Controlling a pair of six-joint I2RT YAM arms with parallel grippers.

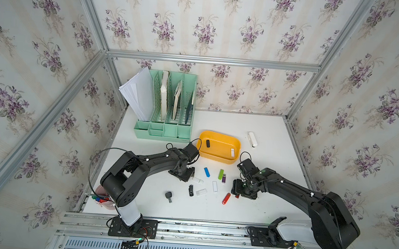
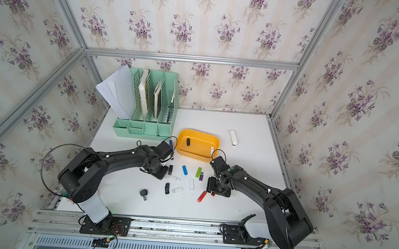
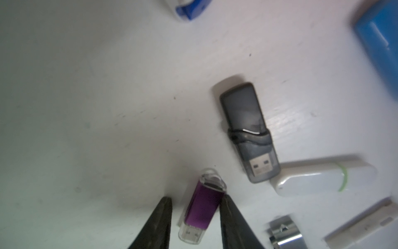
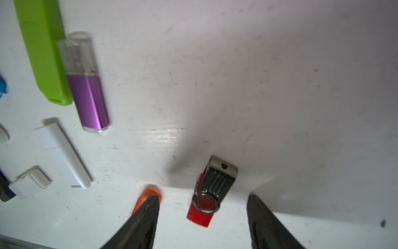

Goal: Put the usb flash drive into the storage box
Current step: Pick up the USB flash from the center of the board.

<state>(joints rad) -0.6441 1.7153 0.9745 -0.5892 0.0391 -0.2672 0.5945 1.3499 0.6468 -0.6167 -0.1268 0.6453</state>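
The yellow-orange storage box (image 1: 217,159) stands mid-table and holds a black drive (image 1: 208,143) and a white drive (image 1: 232,152). Several usb flash drives lie loose in front of it. In the left wrist view my left gripper (image 3: 195,197) straddles a purple drive (image 3: 202,207) that lies on the table. One finger touches it and a gap shows at the other. My right gripper (image 4: 202,196) stands open over a red swivel drive (image 4: 212,189), with neither finger touching it. An orange-red drive (image 4: 150,191) lies just behind one right finger. In both top views the wrists hide the fingertips.
A mint-green file organizer (image 1: 166,127) stands at the back left and a pink cup (image 1: 103,195) at the front left edge. A black drive (image 3: 247,129) and a white drive (image 3: 323,179) lie near the left gripper. Green (image 4: 43,54) and purple (image 4: 88,94) drives lie near the right one.
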